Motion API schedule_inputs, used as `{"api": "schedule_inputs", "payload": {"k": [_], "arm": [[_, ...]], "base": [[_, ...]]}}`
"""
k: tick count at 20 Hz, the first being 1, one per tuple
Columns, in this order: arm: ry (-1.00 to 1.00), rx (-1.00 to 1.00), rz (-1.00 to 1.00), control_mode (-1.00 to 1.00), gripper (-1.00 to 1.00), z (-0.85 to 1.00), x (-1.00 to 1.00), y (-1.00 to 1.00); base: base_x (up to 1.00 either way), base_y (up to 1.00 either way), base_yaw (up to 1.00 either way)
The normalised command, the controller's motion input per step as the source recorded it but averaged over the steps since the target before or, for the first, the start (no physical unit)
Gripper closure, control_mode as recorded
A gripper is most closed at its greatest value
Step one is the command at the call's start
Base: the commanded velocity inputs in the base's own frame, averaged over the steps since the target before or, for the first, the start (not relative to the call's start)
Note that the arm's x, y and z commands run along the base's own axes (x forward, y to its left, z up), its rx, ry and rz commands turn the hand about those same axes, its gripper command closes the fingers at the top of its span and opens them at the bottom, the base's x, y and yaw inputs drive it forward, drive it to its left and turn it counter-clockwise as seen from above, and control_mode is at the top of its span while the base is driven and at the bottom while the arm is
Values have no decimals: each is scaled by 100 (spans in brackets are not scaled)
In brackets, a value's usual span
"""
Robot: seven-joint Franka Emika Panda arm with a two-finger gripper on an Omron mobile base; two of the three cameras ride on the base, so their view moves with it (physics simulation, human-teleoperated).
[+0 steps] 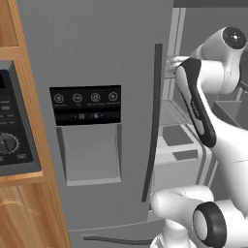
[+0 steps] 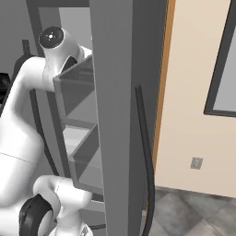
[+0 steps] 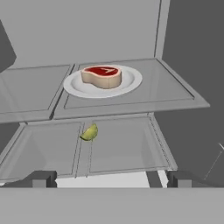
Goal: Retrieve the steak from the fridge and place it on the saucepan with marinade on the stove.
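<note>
- In the hand view, the gripper [image 3: 107,178] sits at the bottom of the frame, its two dark fingertips [image 3: 39,178] set wide apart near the lower left and lower right corners, with nothing between them.
- Just above the fingertips, a lower grey shelf [image 3: 122,151] spreads across the lower half of the frame; a small yellow-green wedge of fruit [image 3: 89,132] lies on it left of centre, with bare shelf surface to either side.
- Farther in, on the upper shelf [image 3: 170,94], the steak [image 3: 101,76] rests on a white plate [image 3: 131,81] above the frame's centre, well apart from the fingertips and roughly in line with the gap between them.
- Open shelf surface lies left and right of the plate; a dark interior wall closes off the right side of the frame, and the pale back wall fills the top.
- In the left base view, the white arm [image 1: 213,126] reaches from the lower right past the closed left door of the fridge [image 1: 97,58], with its black dispenser panel [image 1: 86,104] and long dark handle [image 1: 152,121], into the open compartment at upper right.
- In the right base view, the swung-open right door [image 2: 115,115] stands edge-on at centre, its bins [image 2: 78,92] just beside the arm at the left.
</note>
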Motion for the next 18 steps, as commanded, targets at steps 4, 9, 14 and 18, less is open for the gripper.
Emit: {"api": "schedule_inputs", "payload": {"k": [4,9,14,18], "arm": [[0,2,0,-100,-100,8,40,-3],[0,1,0,-100,-100,5,43,0],[0,0,0,-100,-100,1,41,0],[0,0,0,-100,-100,0,31,0]], "base": [[0,0,0],[0,0,0],[0,0,0],[0,0,0]]}}
